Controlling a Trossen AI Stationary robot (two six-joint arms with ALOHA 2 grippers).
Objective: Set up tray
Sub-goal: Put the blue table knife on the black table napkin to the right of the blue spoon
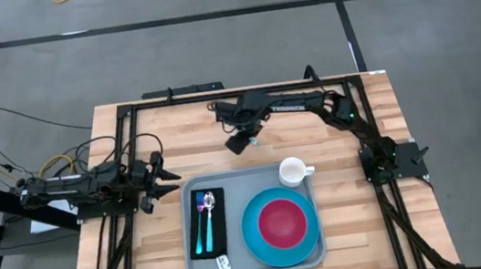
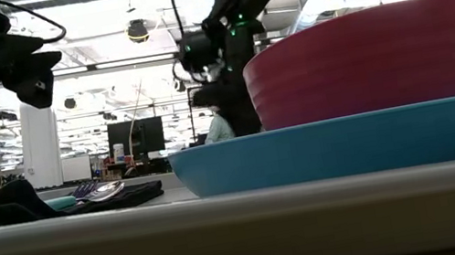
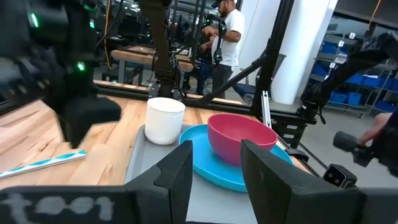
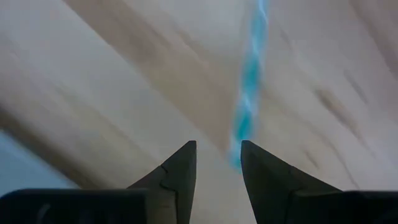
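Observation:
The grey-blue tray (image 1: pixel 229 191) lies at the table's near middle. On it rest a black napkin (image 1: pixel 221 220) with a spoon and a fork, a blue plate (image 1: pixel 255 234) carrying a red bowl (image 1: pixel 281 223), and a white cup (image 1: pixel 293 171) at the far right corner. My right gripper (image 1: pixel 237 144) hovers open beyond the tray's far edge, pointing down at the wood; a blue-and-white striped straw (image 4: pixel 249 93) lies flat below it, one end near the fingertips (image 4: pixel 217 155). My left gripper (image 3: pixel 214 180) waits open by the tray's left far corner (image 1: pixel 173 181), facing the cup (image 3: pixel 164 120).
The straw (image 3: pixel 43 163) lies on bare wood just beyond the tray's far edge, under the right gripper (image 3: pixel 81 112). A black frame borders the table's far and side edges. A small white tag (image 1: pixel 222 263) sits near the napkin's near end. A person (image 3: pixel 227 31) stands beyond the table.

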